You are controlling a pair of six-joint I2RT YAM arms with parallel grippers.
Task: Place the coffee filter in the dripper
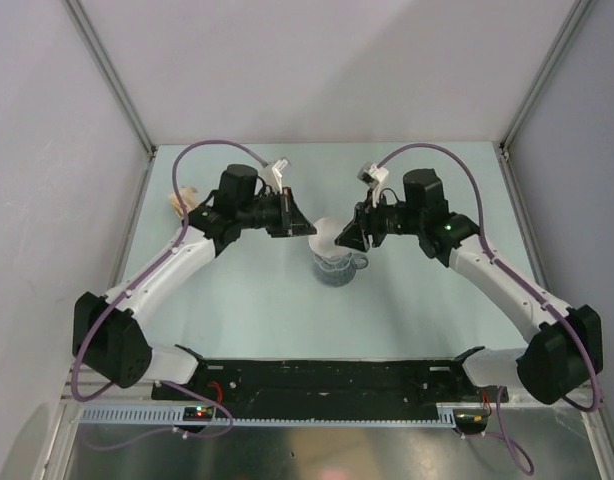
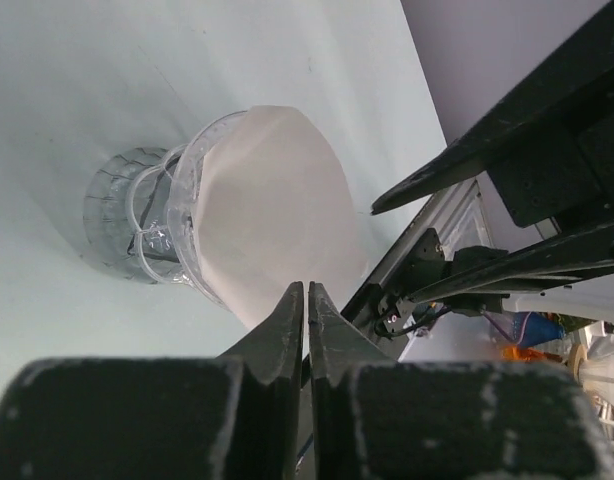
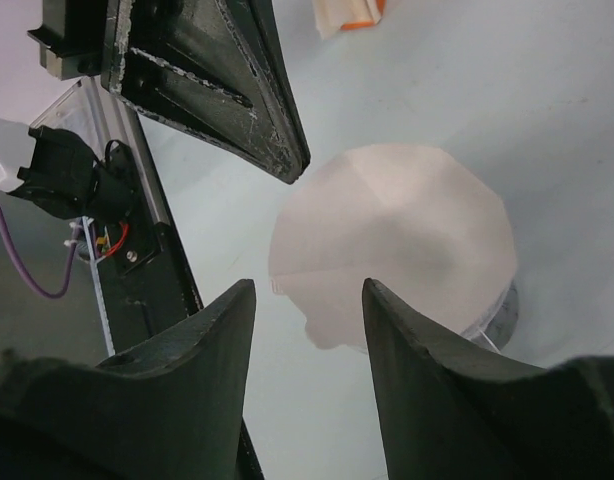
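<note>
Left arm: stretched to centre, left fingers (image 2: pixel 285 330) clenched on the coffee filter's (image 2: pixel 277 210) edge. Right arm: mirrored, right fingers (image 3: pixel 202 350) spread, hovering above. Coffee filter: seated tilted in the dripper (image 2: pixel 127 215), which stands on the counter (image 1: pixel 237 300).

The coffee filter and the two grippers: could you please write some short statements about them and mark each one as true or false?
1. The left gripper is shut on the lower edge of the filter. True.
2. The right gripper also pinches the filter. False: it is open, and the filter shows beyond the gap between its fingers.
3. The filter lies flat on the table, apart from the dripper. False: it stands in the mouth of the dripper.
4. The dripper is see-through and ribbed. True.
</note>
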